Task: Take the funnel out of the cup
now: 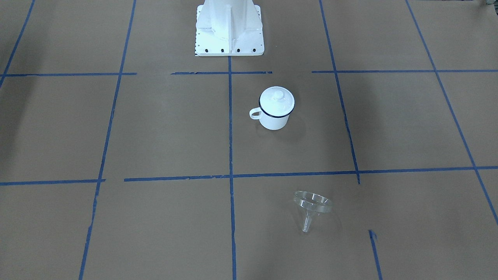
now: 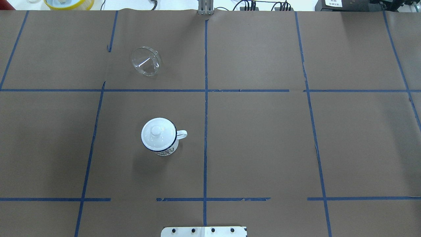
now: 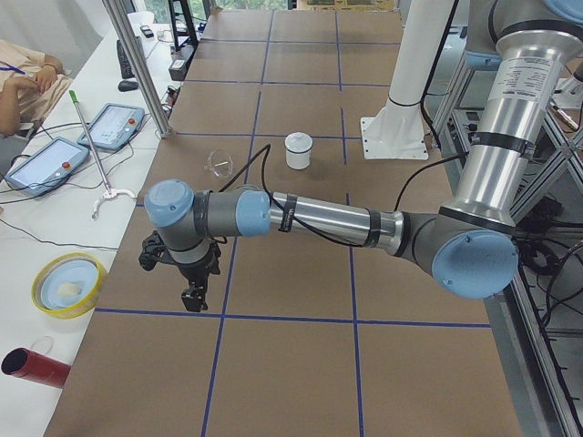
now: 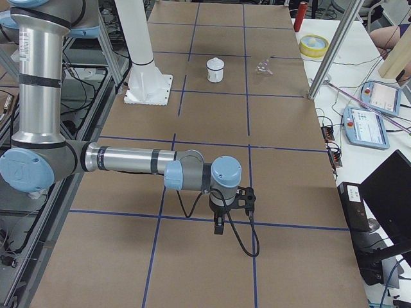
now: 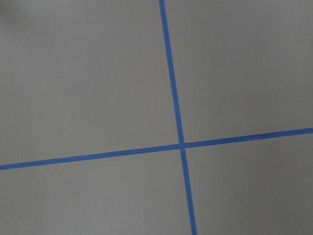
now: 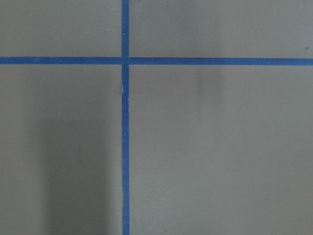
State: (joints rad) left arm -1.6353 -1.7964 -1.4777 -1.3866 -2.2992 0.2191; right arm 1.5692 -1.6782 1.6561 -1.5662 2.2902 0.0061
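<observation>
Overhead exterior view: the funnel [image 2: 146,62] lies on its side on the table [image 2: 263,148] in the upper left of the frame. It is well apart from the cup [image 2: 166,150], which stands upright left of centre with a white knobbed lid [image 2: 157,131] on top and its handle toward frame right. The left gripper [image 3: 193,299] shows only in the exterior left view, at lower left, pointing down. The right gripper [image 4: 219,226] shows only in the exterior right view, at lower centre. Both are wide open. Both wrist views show only table surface crossed by blue tape lines [image 5: 181,145].
</observation>
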